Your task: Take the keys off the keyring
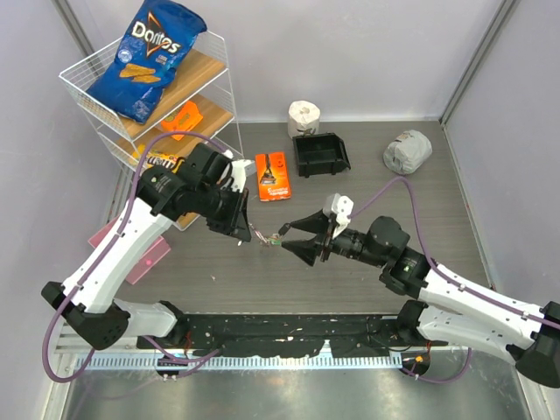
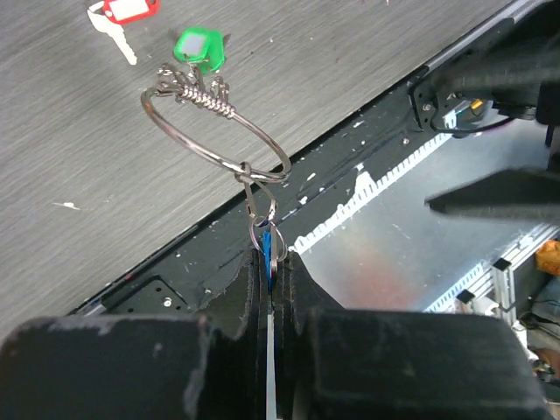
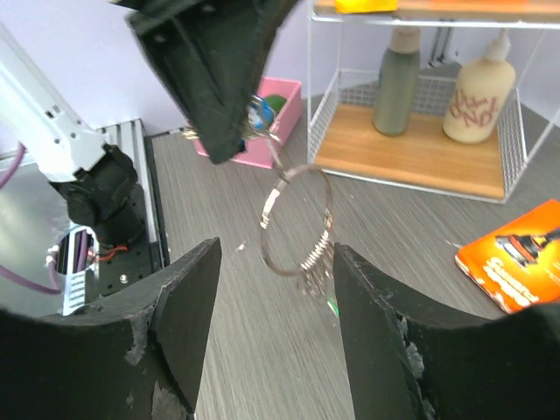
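Note:
My left gripper (image 1: 243, 234) is shut on a blue-tagged key (image 2: 265, 248) and holds it above the table. From that key's small split ring hangs the keyring (image 2: 214, 136), a thin silver wire loop with a coiled section. A green-tagged key (image 2: 199, 48) sits at the coil. A red-tagged key (image 2: 129, 12) lies loose on the table beyond it. My right gripper (image 1: 283, 238) is open, its fingers (image 3: 188, 293) short of the keyring (image 3: 297, 219) and not touching it. The left gripper (image 3: 206, 74) shows above in the right wrist view.
An orange packet (image 1: 273, 175), a black bin (image 1: 320, 155), a paper roll (image 1: 304, 118) and a grey crumpled bundle (image 1: 407, 151) lie at the back. A wire shelf (image 1: 219, 83) with a chip bag (image 1: 149, 57) stands back left. A pink tray (image 1: 140, 258) lies left.

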`<control>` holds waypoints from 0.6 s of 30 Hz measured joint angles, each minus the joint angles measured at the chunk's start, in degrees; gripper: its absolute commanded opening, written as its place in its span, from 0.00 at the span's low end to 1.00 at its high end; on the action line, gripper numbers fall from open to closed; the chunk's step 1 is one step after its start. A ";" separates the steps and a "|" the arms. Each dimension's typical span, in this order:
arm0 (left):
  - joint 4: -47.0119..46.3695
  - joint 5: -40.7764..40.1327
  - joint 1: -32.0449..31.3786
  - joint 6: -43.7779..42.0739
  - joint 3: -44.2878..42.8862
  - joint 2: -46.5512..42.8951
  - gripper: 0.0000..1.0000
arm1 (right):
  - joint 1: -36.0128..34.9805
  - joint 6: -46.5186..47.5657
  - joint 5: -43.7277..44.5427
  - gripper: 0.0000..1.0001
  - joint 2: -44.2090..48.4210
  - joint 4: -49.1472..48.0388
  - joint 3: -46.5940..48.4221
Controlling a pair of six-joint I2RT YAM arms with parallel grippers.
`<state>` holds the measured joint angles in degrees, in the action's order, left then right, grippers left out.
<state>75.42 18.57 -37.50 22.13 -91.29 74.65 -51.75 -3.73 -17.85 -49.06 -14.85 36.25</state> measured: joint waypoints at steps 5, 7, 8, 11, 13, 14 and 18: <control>-0.22 2.36 0.00 2.14 -0.02 -0.02 0.00 | -8.48 4.00 7.41 0.66 0.79 -6.64 -2.62; -0.50 3.06 0.00 2.95 0.00 -0.02 0.00 | -11.45 5.84 11.02 0.66 0.50 -8.63 -3.54; -0.74 3.39 0.00 3.23 0.00 -0.02 0.00 | -12.83 6.88 13.00 0.67 0.11 -9.53 -3.82; -1.81 4.57 0.00 4.39 0.02 -0.04 0.00 | -16.44 9.94 19.23 0.67 -2.32 -12.09 -3.91; -2.51 5.31 0.00 4.96 0.02 -0.04 0.00 | -18.14 11.67 22.18 0.67 -4.33 -13.27 -3.91; -2.86 5.75 0.00 5.33 0.02 -0.04 0.00 | -19.06 12.63 23.65 0.68 -5.55 -13.94 -3.91; -4.57 7.52 0.00 7.13 0.09 -0.15 0.00 | -21.44 15.34 28.20 0.67 -10.86 -16.92 -3.91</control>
<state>70.85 26.09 -37.50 29.26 -91.20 74.50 -73.19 11.62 10.35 -59.92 -31.77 32.34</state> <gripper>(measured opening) 0.056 0.673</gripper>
